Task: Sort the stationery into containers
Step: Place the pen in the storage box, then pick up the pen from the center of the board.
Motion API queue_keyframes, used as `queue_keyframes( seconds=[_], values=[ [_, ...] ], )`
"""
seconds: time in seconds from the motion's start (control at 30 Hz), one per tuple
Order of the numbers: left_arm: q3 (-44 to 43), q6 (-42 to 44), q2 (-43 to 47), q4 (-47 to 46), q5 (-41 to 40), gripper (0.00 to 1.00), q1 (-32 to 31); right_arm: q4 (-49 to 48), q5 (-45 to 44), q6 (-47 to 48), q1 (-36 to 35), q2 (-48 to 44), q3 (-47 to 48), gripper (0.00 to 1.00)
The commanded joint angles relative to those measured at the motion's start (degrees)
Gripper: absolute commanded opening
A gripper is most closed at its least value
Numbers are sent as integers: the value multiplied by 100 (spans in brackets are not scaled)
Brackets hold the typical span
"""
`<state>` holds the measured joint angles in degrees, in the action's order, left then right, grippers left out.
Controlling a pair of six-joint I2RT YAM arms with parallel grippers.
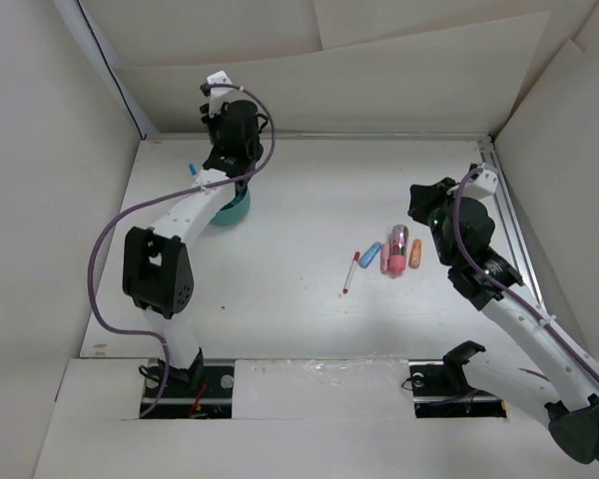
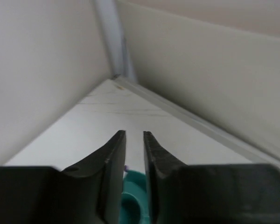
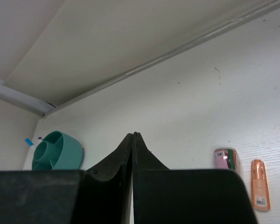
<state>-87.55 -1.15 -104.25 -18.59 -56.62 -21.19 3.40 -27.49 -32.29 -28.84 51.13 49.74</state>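
Now, nearest the arm bases you have the loose stationery on the white table [image 1: 280, 329]. A thin white pen with a red cap [image 1: 350, 271] lies at a slant. Just beyond it to the right, short chunky pieces lie side by side: a blue marker [image 1: 369, 254], a pale pink one [image 1: 384, 259], a thicker magenta-and-pink one [image 1: 398, 247] and an orange one [image 1: 415, 253]. Your right gripper [image 3: 133, 135] hovers just past that row, its jaws pressed together with nothing between them. In its wrist view the magenta-and-pink and orange pieces lie off to the right of the fingertips, clear of them. Farther off, towards the far left corner, the round teal plastic organiser cup [image 3: 60, 161] stands upright, its inner compartments showing. Your left gripper [image 2: 134, 136] hangs over it, jaws a narrow slit apart and empty, with the cup's rim visible below them. A blue cap [image 3: 28, 141] pokes up at the cup's far side; you cannot tell whether that pen stands inside.
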Motion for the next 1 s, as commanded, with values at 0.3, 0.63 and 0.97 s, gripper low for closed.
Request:
queue_keyframes(
  seconds=[0.3, 0.63, 0.97],
  values=[
    [-836, -2424, 63, 3195, 2786, 0, -2362, 20, -600, -137, 89, 46, 107, 5],
    [774, -2215, -139, 2747, 4511, 19, -3426, 73, -600, -190, 142, 98, 107, 39],
    [494, -2022, -939, 2764, 4703, 26, -3629, 73, -495, -190, 142, 98, 107, 39]
  ],
)
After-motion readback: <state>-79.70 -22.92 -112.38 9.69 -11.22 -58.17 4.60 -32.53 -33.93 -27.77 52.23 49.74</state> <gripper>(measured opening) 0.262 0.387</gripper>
